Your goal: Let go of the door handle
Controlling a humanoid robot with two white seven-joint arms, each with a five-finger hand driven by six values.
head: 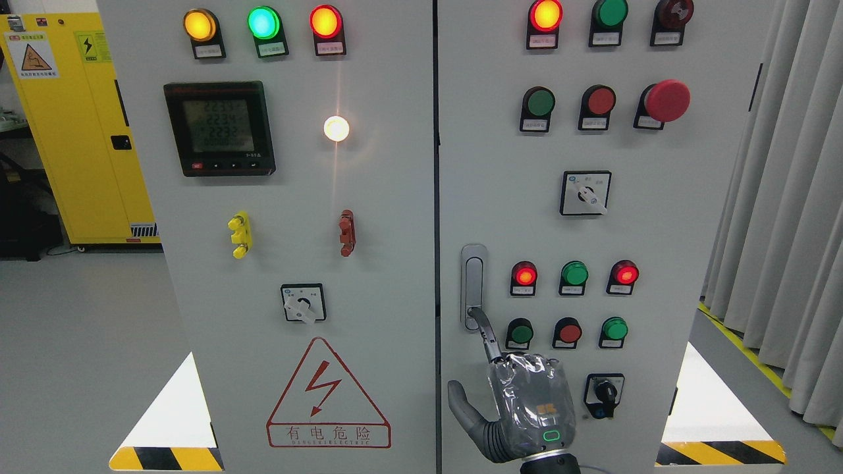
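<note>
While the control cabinet [369, 217] hums with its lamps lit, the only hand in view comes up from the bottom edge right of the middle, so I take it for the right hand [520, 408]. One finger [486, 336] is stretched upward and its tip sits at the lower end of the door handle [473, 286]; the thumb sticks out to the left, and the other fingers hide behind the plastic-wrapped back of the hand, so I cannot say whether they are curled. It reads to me as a hooking or pressing contact, not a full grasp.

The handle sits on the right-hand door, just right of the seam between the two doors and left of the rows of red and green buttons [571, 303]. It is a slim grey metal piece, long axis upright, lying flush against the panel, with the pivot or latch end at the bottom. It looks rigid and smooth, likely slippery under a fingertip. Letting go should only need the finger drawn straight back from the panel.
</note>
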